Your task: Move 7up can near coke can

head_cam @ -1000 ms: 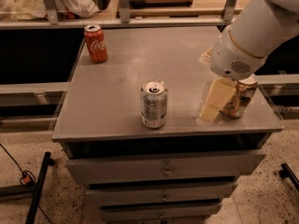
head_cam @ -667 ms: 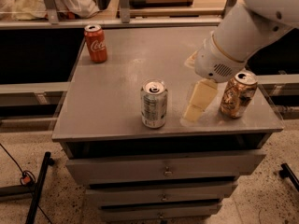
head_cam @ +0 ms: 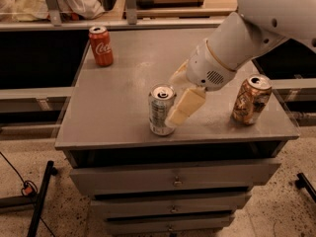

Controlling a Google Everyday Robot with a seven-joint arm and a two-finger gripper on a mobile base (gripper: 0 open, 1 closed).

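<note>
The 7up can point(head_cam: 161, 110) stands upright near the front edge of the grey cabinet top point(head_cam: 113, 98), silver-grey with a pale label. The coke can point(head_cam: 101, 45), red with white script, stands upright at the far left corner, well apart from it. My gripper point(head_cam: 173, 100) reaches in from the right on a white arm and is open. Its near cream finger point(head_cam: 185, 107) lies against the right side of the 7up can, and the far finger point(head_cam: 177, 75) shows just behind the can's top.
A brown-gold patterned can point(head_cam: 252, 99) stands upright near the right front corner. The cabinet has drawers point(head_cam: 173, 180) below. A rail and shelf with cloth point(head_cam: 74, 1) run behind the top. Black stand legs point(head_cam: 42, 196) are on the floor at left.
My arm has swung left, from in front of the brown-gold can to the right side of the 7up can. The brown-gold can is now uncovered. The cans have not moved.
</note>
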